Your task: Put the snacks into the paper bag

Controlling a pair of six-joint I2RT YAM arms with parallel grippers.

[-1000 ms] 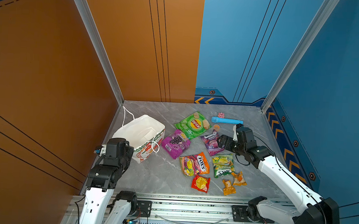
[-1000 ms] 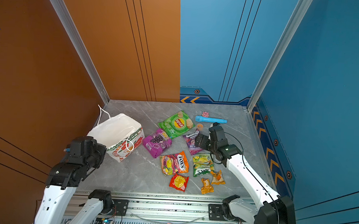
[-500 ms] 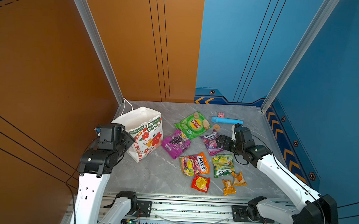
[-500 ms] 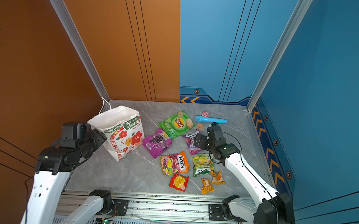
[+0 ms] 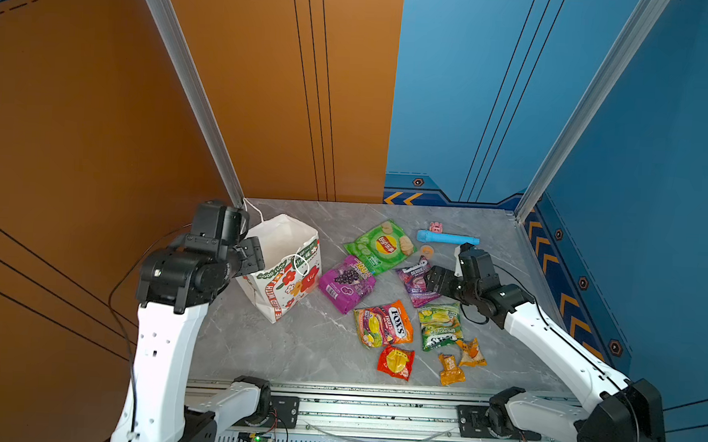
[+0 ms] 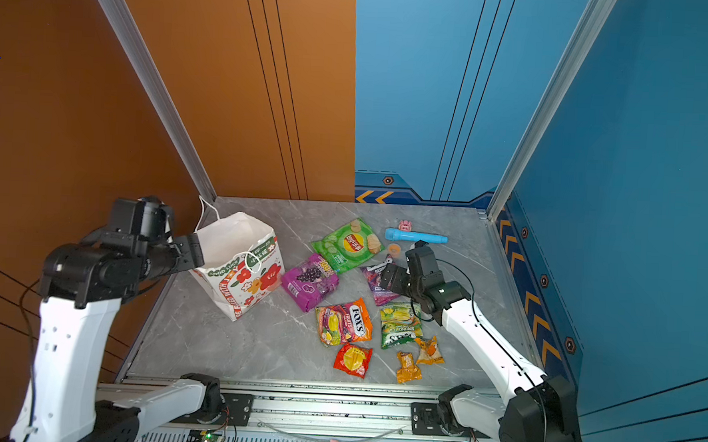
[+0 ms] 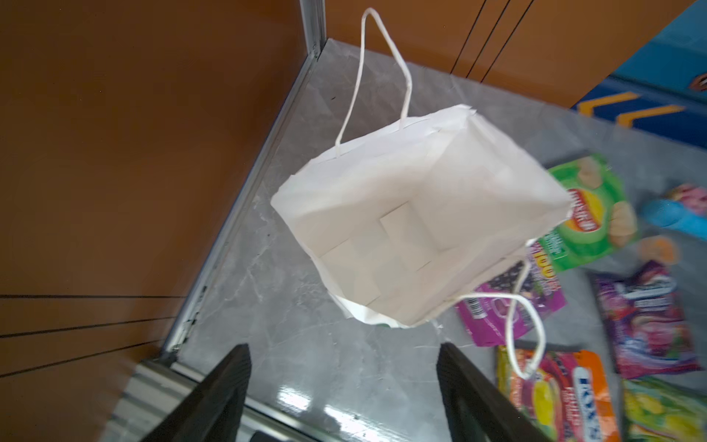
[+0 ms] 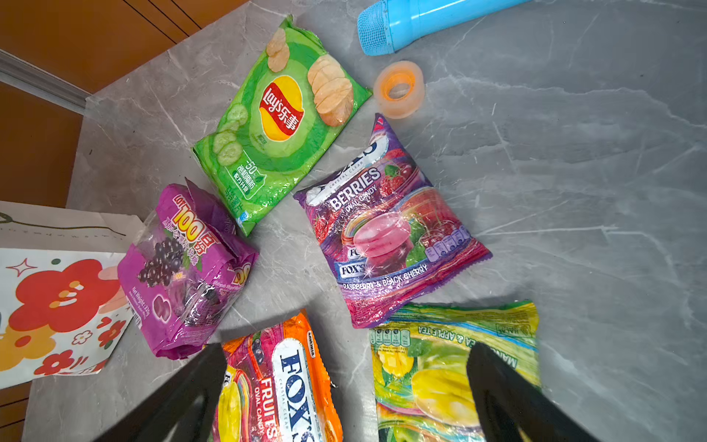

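Far left: left jaws spread wide, empty, just beside the paper bag (image 5: 289, 277). The bag stands upright, mouth open, at the left rear of the worktop (image 5: 308, 348). The snacks (image 5: 384, 323) all lie outside it, centre to right; none bagged yet. At right, right jaws fully apart, empty, hovering over the purple berry candy packet (image 8: 386, 229). Judgement: lower squarely, pinch an edge seam, lift clear, then drop through the mouth without nudging the light bag.
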